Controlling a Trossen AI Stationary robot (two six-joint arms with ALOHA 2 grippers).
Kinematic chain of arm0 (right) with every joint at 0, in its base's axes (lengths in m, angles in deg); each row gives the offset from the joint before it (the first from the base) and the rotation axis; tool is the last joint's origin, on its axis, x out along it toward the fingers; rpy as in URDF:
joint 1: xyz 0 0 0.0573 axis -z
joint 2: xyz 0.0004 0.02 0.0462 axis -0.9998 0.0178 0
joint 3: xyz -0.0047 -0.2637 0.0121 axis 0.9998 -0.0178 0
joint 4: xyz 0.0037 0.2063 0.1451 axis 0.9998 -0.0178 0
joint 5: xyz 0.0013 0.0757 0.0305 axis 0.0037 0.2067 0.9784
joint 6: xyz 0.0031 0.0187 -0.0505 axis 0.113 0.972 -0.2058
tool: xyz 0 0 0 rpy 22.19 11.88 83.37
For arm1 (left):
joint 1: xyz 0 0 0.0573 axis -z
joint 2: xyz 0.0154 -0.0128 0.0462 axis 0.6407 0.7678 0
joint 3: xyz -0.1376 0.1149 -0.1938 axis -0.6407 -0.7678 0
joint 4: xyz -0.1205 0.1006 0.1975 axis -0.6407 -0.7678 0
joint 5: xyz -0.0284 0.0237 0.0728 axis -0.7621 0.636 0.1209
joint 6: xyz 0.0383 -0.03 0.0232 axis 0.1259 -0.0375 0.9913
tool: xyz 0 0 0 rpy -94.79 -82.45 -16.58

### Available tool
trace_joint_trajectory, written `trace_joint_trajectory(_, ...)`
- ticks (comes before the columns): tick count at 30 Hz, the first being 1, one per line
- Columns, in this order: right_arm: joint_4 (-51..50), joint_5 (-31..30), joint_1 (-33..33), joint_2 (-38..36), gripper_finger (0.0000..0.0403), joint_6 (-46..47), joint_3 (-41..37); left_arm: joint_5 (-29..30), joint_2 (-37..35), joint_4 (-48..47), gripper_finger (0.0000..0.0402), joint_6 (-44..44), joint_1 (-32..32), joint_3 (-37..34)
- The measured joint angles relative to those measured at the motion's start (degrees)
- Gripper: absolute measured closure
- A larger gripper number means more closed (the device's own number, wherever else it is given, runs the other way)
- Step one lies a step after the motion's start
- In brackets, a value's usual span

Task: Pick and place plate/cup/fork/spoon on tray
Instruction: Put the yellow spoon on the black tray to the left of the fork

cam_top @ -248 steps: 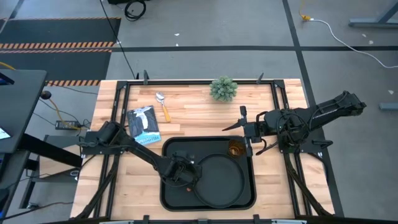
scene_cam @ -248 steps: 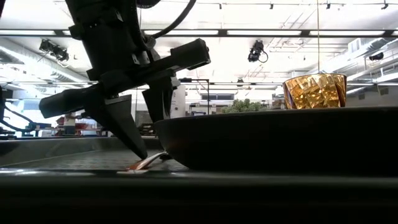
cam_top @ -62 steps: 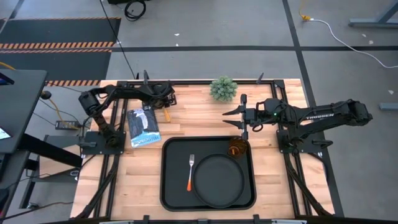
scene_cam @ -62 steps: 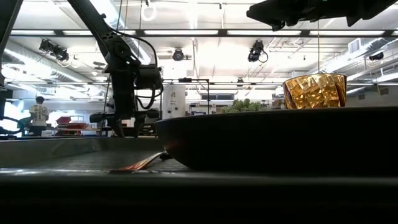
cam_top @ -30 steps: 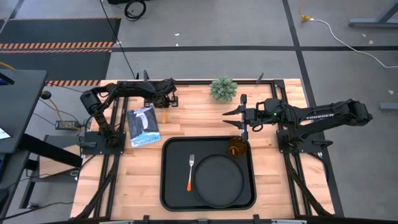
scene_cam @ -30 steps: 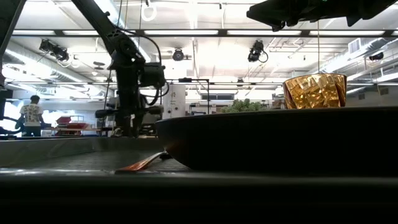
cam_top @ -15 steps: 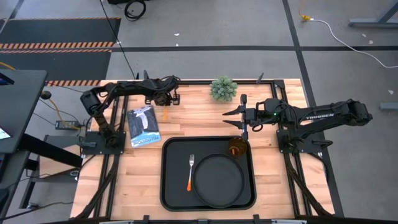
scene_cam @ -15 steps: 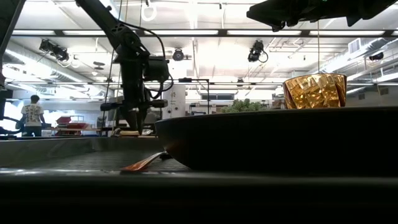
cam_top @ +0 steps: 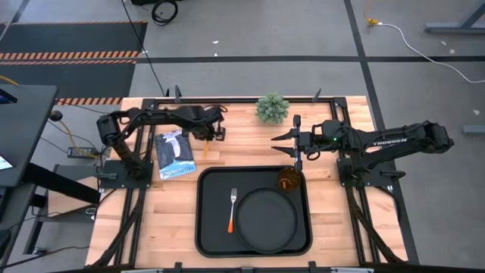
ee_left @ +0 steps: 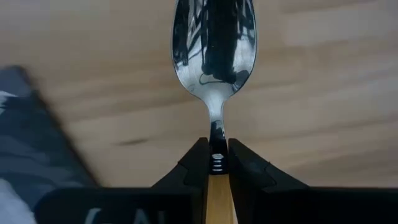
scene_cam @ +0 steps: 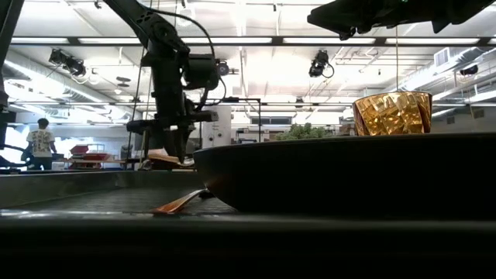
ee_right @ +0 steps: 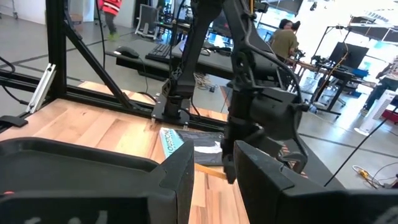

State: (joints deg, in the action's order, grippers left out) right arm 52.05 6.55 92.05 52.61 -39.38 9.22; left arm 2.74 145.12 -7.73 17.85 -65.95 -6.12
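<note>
My left gripper (cam_top: pixel 210 135) hangs over the wood just beyond the black tray's (cam_top: pixel 208 235) far left corner, shut on the orange-handled spoon (ee_left: pixel 213 50). In the low view the spoon (scene_cam: pixel 165 159) hangs clear of the table. On the tray lie the round black plate (cam_top: pixel 265 220), the fork (cam_top: pixel 231 209) left of it and the amber cup (cam_top: pixel 288 180) at the far right corner. My right gripper (cam_top: pixel 286 145) waits open above the table beyond the cup. My left gripper pinches the spoon between its two fingertips (ee_left: pixel 196 165), where the metal neck (ee_left: pixel 216 134) meets the orange handle. The fingers come from above and lie across the spoon. The bowl sticks out past the fingertips and the spoon is lifted clear of the table, roughly level.
A grey-blue packet (cam_top: pixel 174 152) lies on the wood left of my left gripper. A small green potted plant (cam_top: pixel 272 108) stands at the far edge. Bare wood shows left and right of the tray. A person (scene_cam: pixel 38 139) stands far off in the room.
My left gripper has moved from over the tray to the spoon near the table's far edge and picked it up. The spoon stays in the hold, clear of the wood. My right arm has moved a little.
</note>
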Motion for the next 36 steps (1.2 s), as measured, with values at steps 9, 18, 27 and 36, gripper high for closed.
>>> trace_joint_trajectory(9,-0.4,-0.1,0.0,0.0,0.0282,0.8,0.0,0.0,-0.1,-1.9,0.0355,-6.0,9.3,0.6)
trace_joint_trajectory(18,-1.9,-0.1,0.0,0.0,0.0282,0.9,0.0,4.3,-0.1,-6.0,0.0355,-12.1,19.5,6.0)
trace_joint_trajectory(27,-2.7,0.0,0.0,0.0,0.0282,1.5,0.0,8.6,0.0,-5.9,0.0355,-24.5,30.9,6.9)
trace_joint_trajectory(36,-2.8,0.1,0.0,0.0,0.0282,1.0,0.0,12.8,1.4,-3.5,0.0354,-37.8,40.3,6.9)
